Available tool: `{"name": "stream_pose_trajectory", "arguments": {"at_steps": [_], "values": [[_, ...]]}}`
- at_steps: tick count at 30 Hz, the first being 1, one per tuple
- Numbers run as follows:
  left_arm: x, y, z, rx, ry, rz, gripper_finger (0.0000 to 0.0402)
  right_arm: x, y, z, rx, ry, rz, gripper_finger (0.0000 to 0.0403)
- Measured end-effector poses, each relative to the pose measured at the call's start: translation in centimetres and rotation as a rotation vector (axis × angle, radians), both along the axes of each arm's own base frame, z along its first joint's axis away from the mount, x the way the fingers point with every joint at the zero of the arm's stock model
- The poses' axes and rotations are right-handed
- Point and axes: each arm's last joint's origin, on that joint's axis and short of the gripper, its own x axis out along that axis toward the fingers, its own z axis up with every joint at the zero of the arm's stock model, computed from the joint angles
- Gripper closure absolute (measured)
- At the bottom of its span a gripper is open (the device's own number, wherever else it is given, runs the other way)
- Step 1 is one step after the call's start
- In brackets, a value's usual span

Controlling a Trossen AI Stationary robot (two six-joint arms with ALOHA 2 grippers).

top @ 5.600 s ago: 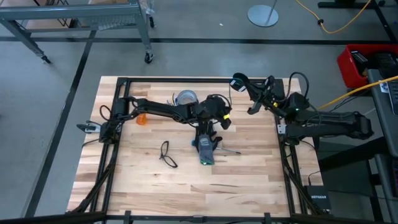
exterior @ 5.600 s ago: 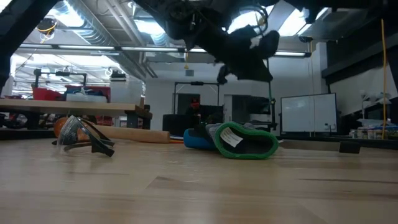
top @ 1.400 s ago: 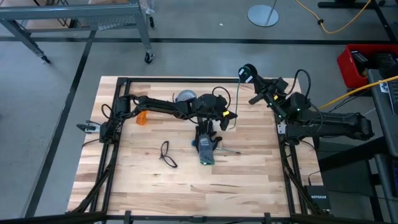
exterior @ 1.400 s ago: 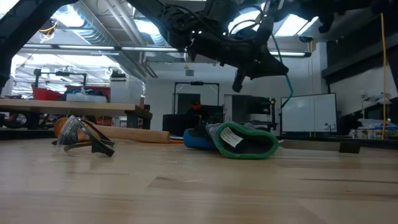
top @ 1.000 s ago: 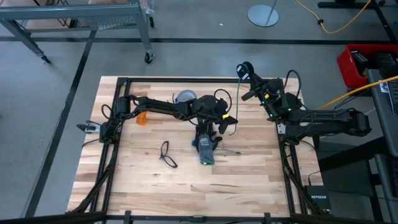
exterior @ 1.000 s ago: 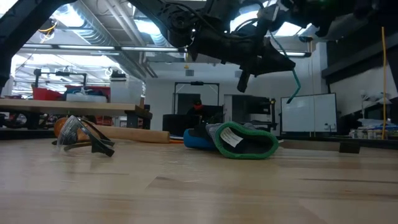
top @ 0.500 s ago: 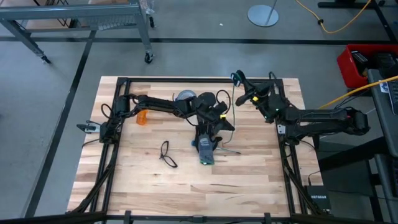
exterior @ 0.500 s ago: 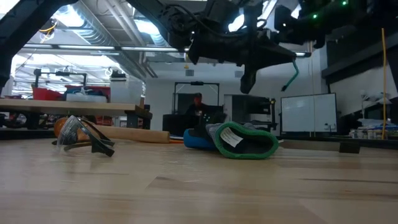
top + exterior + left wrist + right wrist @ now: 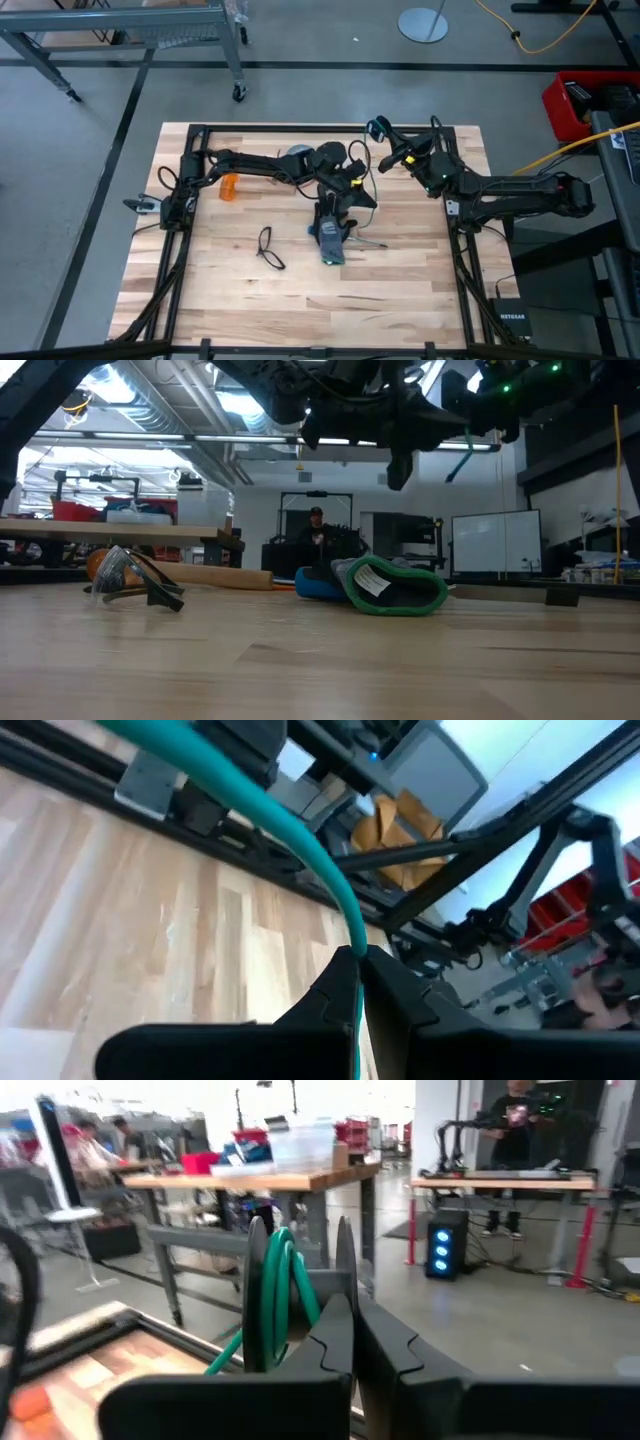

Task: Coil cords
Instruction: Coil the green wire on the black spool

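Two robot arms work over one wooden table (image 9: 400,280). On it lie one work glove (image 9: 331,238), one pair of safety glasses (image 9: 267,246), one orange object (image 9: 230,187) and one tape roll (image 9: 297,153). One green cord (image 9: 285,1295) winds on one disc (image 9: 255,1295).

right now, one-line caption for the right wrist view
Right claw shut on the spool, teal cord wound around it.

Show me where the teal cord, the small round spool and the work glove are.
Thin teal cord (image 9: 300,830), left wrist view, on its middle stretch.
Small round black spool (image 9: 262,1295), right wrist view, on its near disc.
Green-cuffed black and blue work glove (image 9: 395,588), low view, on its cuff.
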Motion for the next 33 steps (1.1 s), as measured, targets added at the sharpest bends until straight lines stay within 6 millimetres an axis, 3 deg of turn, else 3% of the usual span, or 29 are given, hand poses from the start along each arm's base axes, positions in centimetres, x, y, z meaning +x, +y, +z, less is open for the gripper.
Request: {"name": "stream_pose_trajectory", "arguments": {"at_steps": [10, 20, 25, 33], "values": [[-0.3, 1.0, -0.8, 0.07, 0.071, 0.109, 0.0383, -1.4, 0.3, 1.0, -0.009, -0.021, 0.023, 0.0402], [-0.2, -0.2, -1.3, 0.264, 0.045, 0.044, 0.0299, -5.1, 1.1, 2.6, -0.031, -0.043, 0.038, 0.0402], [0.0, -0.2, -1.0, 0.326, 0.013, 0.132, 0.0264, -6.1, 1.3, 2.5, -0.025, -0.016, 0.039, 0.0402], [0.3, 0.5, -0.5, 0.409, -0.001, 0.379, 0.0263, -7.1, 1.5, 2.9, -0.045, -0.017, 0.009, 0.0402]]}}
